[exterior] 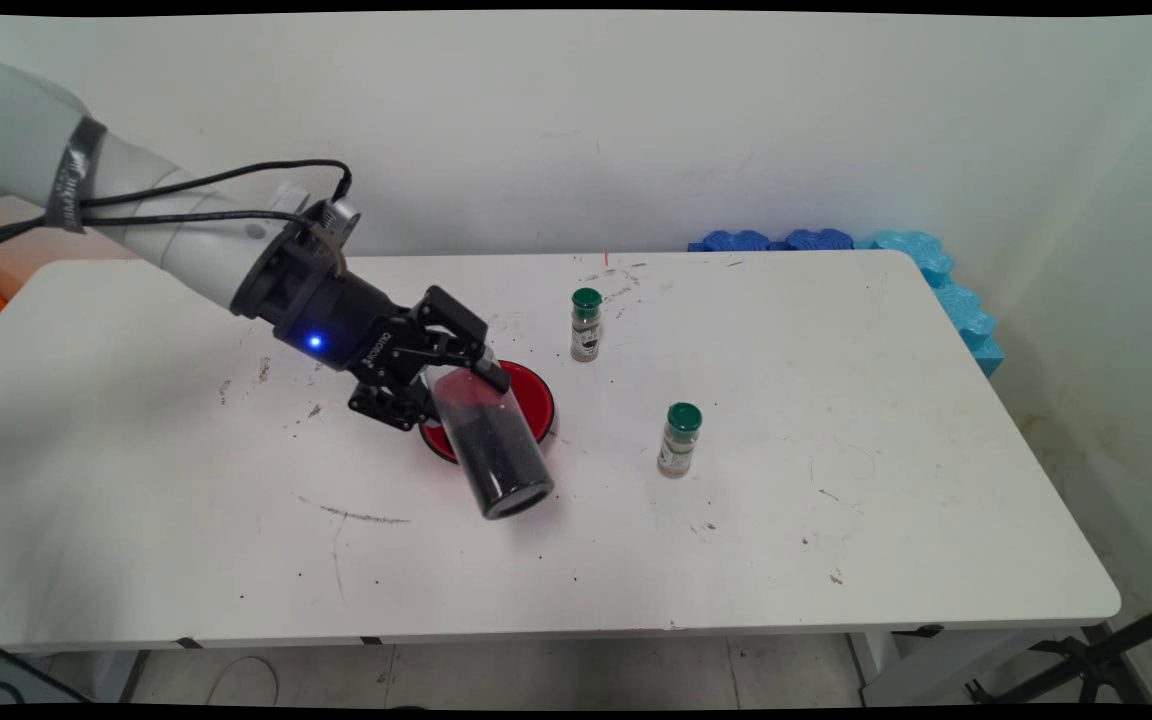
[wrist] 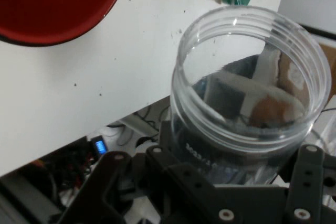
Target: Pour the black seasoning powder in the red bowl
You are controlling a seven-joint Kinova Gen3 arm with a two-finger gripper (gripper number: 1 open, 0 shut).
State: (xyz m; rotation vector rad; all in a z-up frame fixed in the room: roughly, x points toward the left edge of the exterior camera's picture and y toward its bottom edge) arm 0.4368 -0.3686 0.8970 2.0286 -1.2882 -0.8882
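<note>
A plain room with a scuffed white rectangular table [exterior: 836,560] against a bare off-white wall [exterior: 636,120].

Dark smudges and scratches mark the tabletop. Blue wavy-edged foam pieces [exterior: 936,270] are wedged between the table's far right edge and the wall. Pale floor tiles [exterior: 556,675] show below the near edge, where a black metal stand leg [exterior: 1096,660] juts in at the right.

Your gripper [exterior: 456,375] is clamped on a clear plastic jar [exterior: 492,445], no lid on, with dark grains inside. The jar's tilted, its bottom pointing down toward the near side of the table. It's hanging right over the near edge of a red plate [exterior: 534,398], which has something dark on it in the hand view.
</note>
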